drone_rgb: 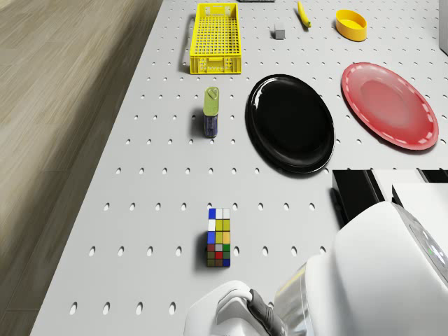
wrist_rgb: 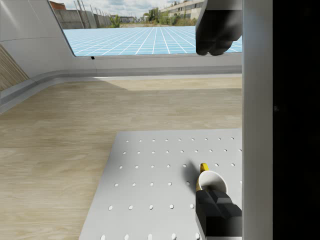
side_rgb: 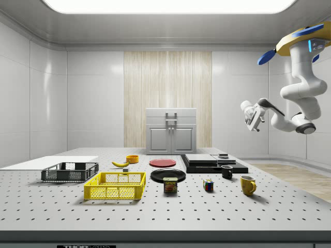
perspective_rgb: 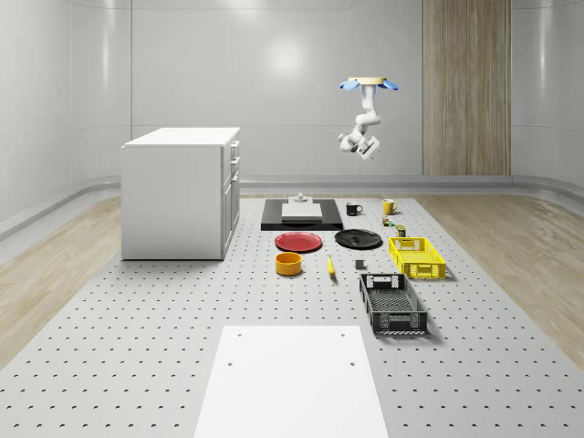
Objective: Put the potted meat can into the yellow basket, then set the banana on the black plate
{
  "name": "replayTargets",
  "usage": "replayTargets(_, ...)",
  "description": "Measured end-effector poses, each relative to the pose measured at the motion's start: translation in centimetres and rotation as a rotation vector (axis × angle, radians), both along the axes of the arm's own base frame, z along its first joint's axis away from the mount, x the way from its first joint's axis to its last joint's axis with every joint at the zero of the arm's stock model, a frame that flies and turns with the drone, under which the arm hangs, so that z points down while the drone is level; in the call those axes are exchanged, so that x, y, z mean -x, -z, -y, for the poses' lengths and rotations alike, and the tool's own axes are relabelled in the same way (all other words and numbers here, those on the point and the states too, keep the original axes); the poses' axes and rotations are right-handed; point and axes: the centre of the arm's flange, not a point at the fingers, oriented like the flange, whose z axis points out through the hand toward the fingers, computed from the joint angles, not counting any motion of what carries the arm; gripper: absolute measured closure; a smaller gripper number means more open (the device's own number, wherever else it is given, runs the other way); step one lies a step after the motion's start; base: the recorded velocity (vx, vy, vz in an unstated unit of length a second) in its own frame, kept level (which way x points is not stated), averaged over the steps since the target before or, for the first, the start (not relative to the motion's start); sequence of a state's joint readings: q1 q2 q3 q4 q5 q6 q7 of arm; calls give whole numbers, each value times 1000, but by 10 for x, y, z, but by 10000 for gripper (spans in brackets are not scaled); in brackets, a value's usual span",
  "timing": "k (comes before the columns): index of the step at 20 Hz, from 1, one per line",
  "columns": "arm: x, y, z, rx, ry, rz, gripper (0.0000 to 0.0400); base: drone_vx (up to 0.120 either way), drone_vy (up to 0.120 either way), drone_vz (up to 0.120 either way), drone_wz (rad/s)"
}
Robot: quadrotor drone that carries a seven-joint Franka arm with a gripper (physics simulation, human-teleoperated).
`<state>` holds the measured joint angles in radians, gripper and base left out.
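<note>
The drone [side_rgb: 302, 39] is hovering high above the table's far end, its gripper [side_rgb: 252, 115] standing open and empty, so it should be descending until the small potted meat can [side_rgb: 170, 185], now far below, lies squarely between the jaws.

yellow basket [drone_rgb: 215, 38], black plate [drone_rgb: 291, 123], yellow banana [drone_rgb: 303, 14]

bright, even simulator light, glowing ceiling panel [side_rgb: 168, 5] at 12 o'clock in the side view, soft glare patches on the back wall [perspective_rgb: 287, 59], faint short shadows under the yellow basket [side_rgb: 116, 186], no blur
</note>
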<state>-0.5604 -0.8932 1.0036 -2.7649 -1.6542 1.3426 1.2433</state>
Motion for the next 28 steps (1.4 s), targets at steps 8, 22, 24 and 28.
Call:
replayTargets(8,0,21,45,504,15,-7,0,120,15,-40,0)
replayTargets(22,0,23,59,654,18,-11,0,120,49,-57,0)
replayTargets(24,0,23,60,657,18,-11,0,120,0,-120,0)
replayTargets(28,0,23,60,662,18,-12,0,120,0,-120,0)
